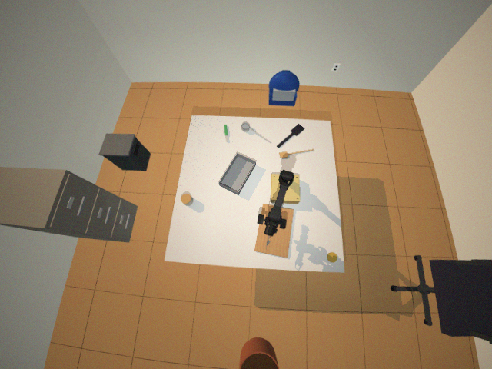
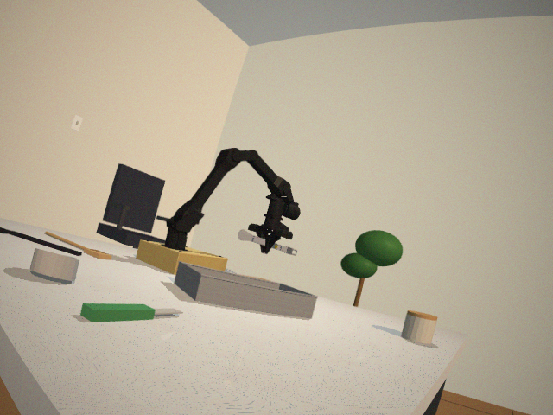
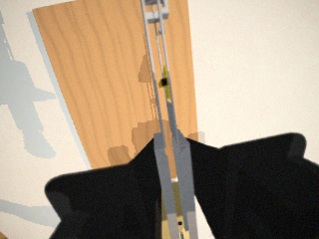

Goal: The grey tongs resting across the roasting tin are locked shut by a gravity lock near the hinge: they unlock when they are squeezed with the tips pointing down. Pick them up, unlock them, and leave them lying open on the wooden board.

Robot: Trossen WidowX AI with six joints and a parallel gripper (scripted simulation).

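From the top view, the pincer (image 1: 271,227) (image 2: 267,250) (image 3: 164,139) is over the wooden board (image 1: 274,247) (image 2: 257,277) (image 3: 110,75), closed around the grey tongs (image 1: 267,241) (image 2: 288,251) (image 3: 185,169). In the exterior view, the tongs hang above the tabletop (image 1: 214,234) (image 2: 250,357) (image 3: 254,75), hinge end towards four o'clock. Seen from above, the roasting tin (image 1: 229,189) (image 2: 254,296) lies at the pincer's eleven o'clock.
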